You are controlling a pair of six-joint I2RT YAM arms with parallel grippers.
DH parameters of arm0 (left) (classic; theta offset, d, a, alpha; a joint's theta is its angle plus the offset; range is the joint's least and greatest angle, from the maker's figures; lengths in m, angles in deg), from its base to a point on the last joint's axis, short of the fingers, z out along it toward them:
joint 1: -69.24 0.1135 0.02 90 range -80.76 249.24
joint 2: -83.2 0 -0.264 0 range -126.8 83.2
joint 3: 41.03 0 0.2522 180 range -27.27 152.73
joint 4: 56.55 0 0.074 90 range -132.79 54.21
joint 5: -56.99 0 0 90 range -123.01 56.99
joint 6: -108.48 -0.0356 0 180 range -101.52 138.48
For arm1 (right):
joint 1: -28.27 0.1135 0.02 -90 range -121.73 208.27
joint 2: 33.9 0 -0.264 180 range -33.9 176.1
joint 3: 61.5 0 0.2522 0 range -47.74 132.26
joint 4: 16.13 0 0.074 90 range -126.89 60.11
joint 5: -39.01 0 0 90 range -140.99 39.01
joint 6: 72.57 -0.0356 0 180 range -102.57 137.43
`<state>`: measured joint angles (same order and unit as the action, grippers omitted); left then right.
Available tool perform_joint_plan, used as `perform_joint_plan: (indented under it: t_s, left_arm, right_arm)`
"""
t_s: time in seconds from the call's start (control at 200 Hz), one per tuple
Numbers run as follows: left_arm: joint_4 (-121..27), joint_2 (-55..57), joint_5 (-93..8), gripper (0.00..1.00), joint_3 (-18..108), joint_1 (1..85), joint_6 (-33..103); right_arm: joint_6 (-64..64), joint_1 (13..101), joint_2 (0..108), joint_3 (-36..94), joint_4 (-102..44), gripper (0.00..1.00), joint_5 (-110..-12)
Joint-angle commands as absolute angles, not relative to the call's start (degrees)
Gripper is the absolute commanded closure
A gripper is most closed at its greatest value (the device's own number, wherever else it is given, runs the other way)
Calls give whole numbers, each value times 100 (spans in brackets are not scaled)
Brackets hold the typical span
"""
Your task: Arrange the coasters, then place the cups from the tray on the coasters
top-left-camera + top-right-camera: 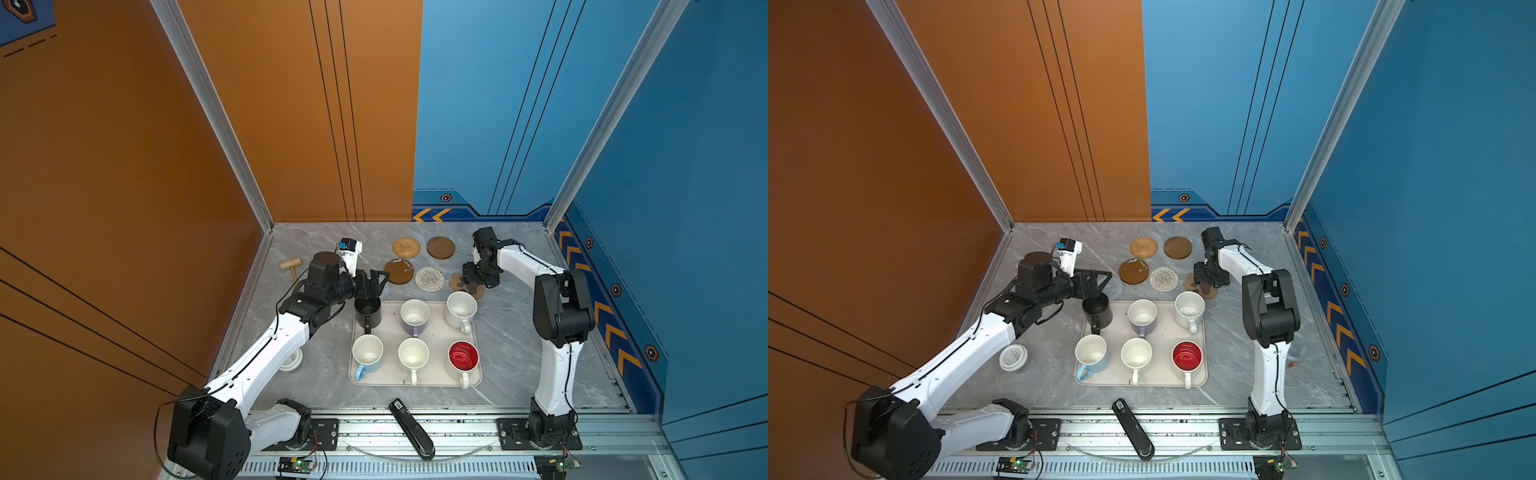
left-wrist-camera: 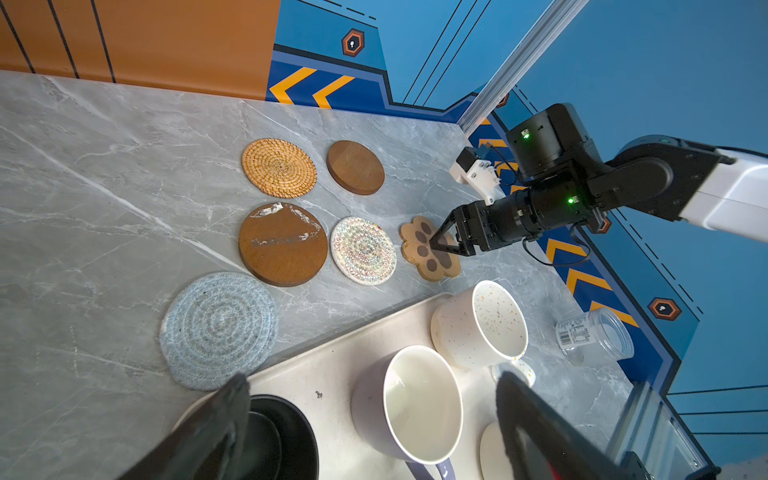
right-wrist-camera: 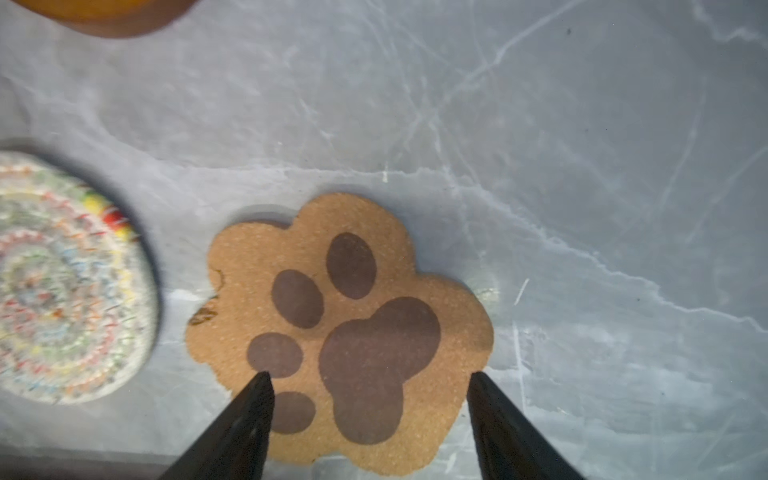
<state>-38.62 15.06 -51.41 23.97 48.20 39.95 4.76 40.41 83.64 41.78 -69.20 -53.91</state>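
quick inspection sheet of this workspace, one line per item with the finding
surface: grey veined marble tabletop; no liquid seen
job's things: six coasters flat beyond the tray; six cups upright on it
clutter: wooden mallet, white-lidded jar, clear jar seemingly upright, black handheld device on the front rail
grippers: left gripper open, above the tray near the black cup; right gripper open over the paw coaster
cables: black cable loops free at the left arm's base
surroundings: orange wall panel, blue wall panel, aluminium posts
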Motion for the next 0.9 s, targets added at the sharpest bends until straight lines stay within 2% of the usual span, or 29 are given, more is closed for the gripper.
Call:
perform_joint_plan:
  t_s: [0.0, 0.23, 0.891]
  left_arm:
    - [-3826, 1675, -4981, 7, 2436, 4729, 3967]
    - [-3906, 1806, -4942, 7, 2198, 4683, 3896]
    - [-4237, 1939, -5115, 6, 1793, 4686, 3799]
  right_arm:
    - [684, 4260, 8153, 4357, -6927, 26, -5625]
    - [807, 4522, 8654, 4915, -7481, 24, -5517]
    - [614, 4694, 9154, 5397, -8219, 21, -4860]
